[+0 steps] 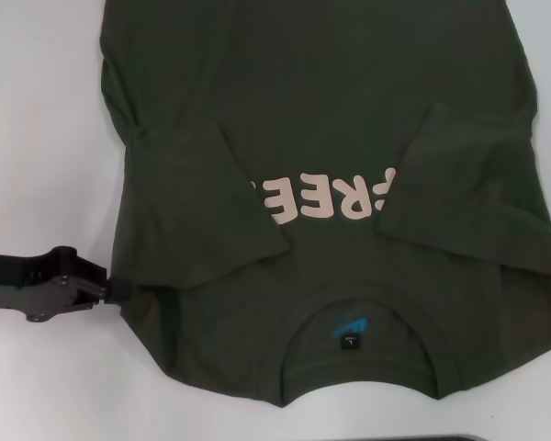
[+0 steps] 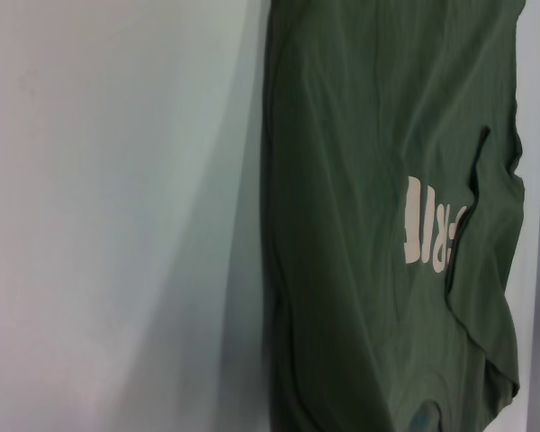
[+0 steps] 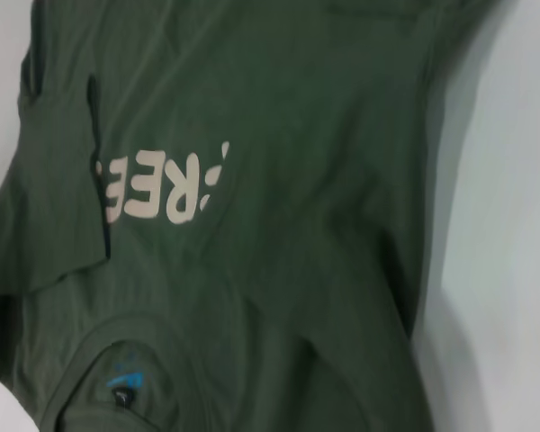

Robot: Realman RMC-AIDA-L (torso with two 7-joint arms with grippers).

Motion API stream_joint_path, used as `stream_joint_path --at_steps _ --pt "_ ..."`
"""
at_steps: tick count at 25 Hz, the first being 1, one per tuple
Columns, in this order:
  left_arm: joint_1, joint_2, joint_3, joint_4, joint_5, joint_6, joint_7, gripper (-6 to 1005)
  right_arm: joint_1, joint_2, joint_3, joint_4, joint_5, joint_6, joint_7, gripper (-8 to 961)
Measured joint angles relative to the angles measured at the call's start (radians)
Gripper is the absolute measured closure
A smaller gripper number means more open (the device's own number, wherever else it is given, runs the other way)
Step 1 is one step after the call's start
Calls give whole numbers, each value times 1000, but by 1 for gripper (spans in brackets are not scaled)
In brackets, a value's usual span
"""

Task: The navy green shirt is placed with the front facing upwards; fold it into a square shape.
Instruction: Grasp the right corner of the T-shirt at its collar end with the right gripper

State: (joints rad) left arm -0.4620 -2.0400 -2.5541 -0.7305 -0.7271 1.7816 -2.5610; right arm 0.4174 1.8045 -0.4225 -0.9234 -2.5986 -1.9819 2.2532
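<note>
Lying front-up on the white desk (image 1: 37, 138), the dark green shirt (image 1: 321, 119) has both sleeves folded inward, collar nearest the robot, its long axis running away from it. The left claw (image 1: 118, 290) meets the shoulder edge on its side, nearer than the unseen right claw; whether it grips is unclear.
</note>
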Motion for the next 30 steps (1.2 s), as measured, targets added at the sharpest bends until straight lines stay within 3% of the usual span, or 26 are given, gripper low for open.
stream_joint_path --at_steps 10,22,30 --pt "-10 2 -1 0 -1 8 -1 983 11 10 -28 75 -22 20 6 135" --pt "-14 5 -5 0 -2 0 -1 984 27 47 -34 95 -53 91 7 135" --pt "-14 8 -16 0 -2 0 -1 984 33 54 -48 143 -54 135 6 136"
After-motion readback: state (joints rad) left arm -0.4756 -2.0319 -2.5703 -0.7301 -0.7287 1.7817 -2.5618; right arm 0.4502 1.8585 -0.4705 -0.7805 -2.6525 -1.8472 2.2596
